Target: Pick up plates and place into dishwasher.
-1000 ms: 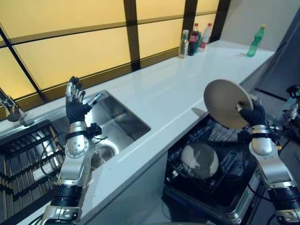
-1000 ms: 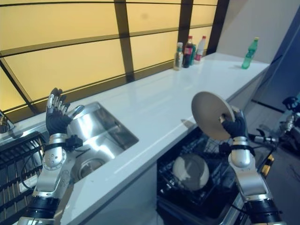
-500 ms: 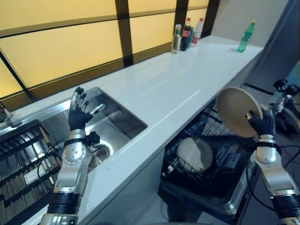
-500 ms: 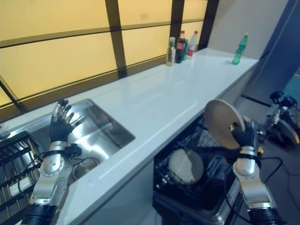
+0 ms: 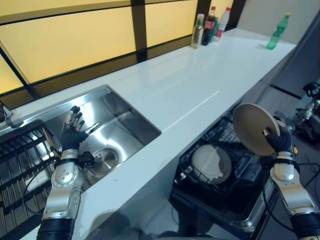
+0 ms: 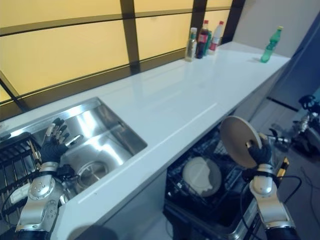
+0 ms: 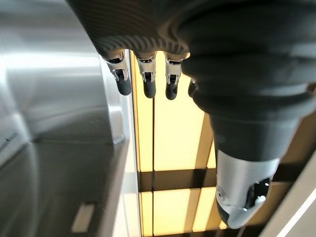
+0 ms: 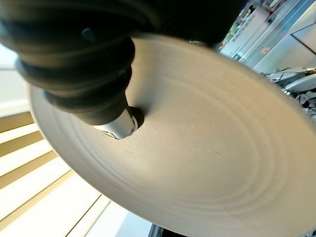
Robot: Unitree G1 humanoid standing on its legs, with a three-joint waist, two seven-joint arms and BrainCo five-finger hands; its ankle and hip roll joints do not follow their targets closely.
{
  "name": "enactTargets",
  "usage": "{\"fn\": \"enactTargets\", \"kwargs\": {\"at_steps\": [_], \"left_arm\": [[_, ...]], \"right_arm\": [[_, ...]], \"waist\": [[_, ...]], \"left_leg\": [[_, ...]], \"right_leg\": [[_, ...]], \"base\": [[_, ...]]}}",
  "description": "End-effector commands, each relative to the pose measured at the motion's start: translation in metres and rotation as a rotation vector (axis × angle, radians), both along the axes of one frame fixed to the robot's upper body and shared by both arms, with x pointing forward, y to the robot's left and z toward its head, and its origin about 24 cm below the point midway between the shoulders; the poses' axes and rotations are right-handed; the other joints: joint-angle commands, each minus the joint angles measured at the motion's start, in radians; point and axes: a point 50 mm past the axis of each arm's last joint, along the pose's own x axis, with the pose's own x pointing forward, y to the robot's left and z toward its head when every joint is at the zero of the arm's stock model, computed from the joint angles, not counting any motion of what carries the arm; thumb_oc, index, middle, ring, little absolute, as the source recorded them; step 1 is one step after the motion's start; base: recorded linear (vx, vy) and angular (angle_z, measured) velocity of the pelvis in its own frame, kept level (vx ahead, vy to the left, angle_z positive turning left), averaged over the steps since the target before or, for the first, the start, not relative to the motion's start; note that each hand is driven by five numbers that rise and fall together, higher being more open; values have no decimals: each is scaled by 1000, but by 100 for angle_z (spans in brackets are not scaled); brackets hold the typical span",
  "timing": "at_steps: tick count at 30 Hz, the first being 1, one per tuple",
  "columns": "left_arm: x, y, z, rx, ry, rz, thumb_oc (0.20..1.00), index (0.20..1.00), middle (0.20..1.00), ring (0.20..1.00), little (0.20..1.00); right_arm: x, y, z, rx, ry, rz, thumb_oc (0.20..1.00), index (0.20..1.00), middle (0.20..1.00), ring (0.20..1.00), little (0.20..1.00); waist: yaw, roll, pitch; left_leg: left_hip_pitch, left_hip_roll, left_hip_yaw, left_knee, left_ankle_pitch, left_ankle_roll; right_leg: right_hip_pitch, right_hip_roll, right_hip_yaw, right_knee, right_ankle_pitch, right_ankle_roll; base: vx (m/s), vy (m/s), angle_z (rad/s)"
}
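Note:
My right hand [image 5: 278,142] is shut on the rim of a beige plate [image 5: 253,128], held nearly upright above the right side of the open dishwasher rack [image 5: 220,175]; its thumb presses the plate's face [image 8: 197,138]. A second, white plate [image 5: 212,163] lies in the rack's middle. Over the steel sink [image 5: 112,137] my left hand [image 5: 73,135] is raised, fingers [image 7: 144,84] straight and holding nothing.
A dark dish rack [image 5: 22,170] sits left of the sink. The white counter [image 5: 195,85] runs back to several bottles [image 5: 207,27] by the window and a green bottle [image 5: 277,31] at the far right. Equipment stands on the floor at right [image 5: 310,107].
The camera has shifted. My right hand has lowered the beige plate a little toward the dishwasher rack. My left hand has sunk lower over the sink, still open.

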Motion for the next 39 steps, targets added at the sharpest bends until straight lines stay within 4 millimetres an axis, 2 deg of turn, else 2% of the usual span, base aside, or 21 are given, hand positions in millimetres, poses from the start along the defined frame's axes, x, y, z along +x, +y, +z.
{"fn": "enactTargets", "kwargs": {"at_steps": [1,5,8,11,15,20,24,32,39], "left_arm": [[1,12,37,122,-107,3,1000,1000,1000,1000,1000],[13,15,56,145,-167,20,1000,1000,1000,1000,1000],[24,16,79,171,-232,42,1000,1000,1000,1000,1000],[28,18,96,187,-286,63,1000,1000,1000,1000,1000],[29,20,107,185,-337,93,1000,1000,1000,1000,1000],[29,18,111,168,-377,117,1000,1000,1000,1000,1000],[30,17,112,145,-401,127,1000,1000,1000,1000,1000],[31,12,115,126,-422,126,1000,1000,1000,1000,1000],[32,6,111,113,-413,122,1000,1000,1000,1000,1000]], "right_arm": [[16,1,27,-69,-138,-13,200,200,200,200,200],[34,3,36,-137,-143,-42,200,200,200,200,200],[50,-4,52,-238,-155,-109,200,200,200,200,200],[57,-12,71,-280,-202,-165,200,200,200,200,200],[58,-22,93,-361,-242,-217,200,200,200,200,200],[56,-36,116,-422,-289,-260,200,200,200,200,200],[55,-45,143,-486,-326,-278,200,200,200,200,200],[54,-51,183,-588,-351,-288,200,200,200,200,200],[55,-50,204,-655,-367,-289,200,200,200,200,200]], "waist": [[21,-53,-4],[33,-60,63],[37,-58,124],[33,-48,176],[22,-22,231],[4,16,293],[-8,45,336],[-22,83,339],[-29,103,339]], "left_leg": [[-143,-8,-20,197,-122,101],[-249,15,-49,246,-98,83],[-338,24,-75,281,-75,71],[-406,30,-86,306,-57,62],[-461,27,-92,333,-47,57],[-512,15,-95,363,-37,55],[-542,5,-88,376,-30,54],[-652,2,-79,392,-14,51],[-707,2,-82,413,-2,49]], "right_leg": [[-90,22,8,96,-92,40],[-136,47,-4,118,-101,26],[-183,65,-13,140,-100,15],[-229,69,-29,153,-94,5],[-271,68,-45,171,-94,-9],[-318,53,-51,198,-95,-21],[-350,38,-52,212,-97,-26],[-467,18,-58,242,-101,-34],[-530,18,-54,273,-109,-42]], "base": [[-76,-315,14],[-161,-252,9],[-222,-179,6],[-209,-99,6],[-136,-17,-1],[-113,47,-4],[-89,60,-8],[-22,-4,-8],[33,2,-4]]}}
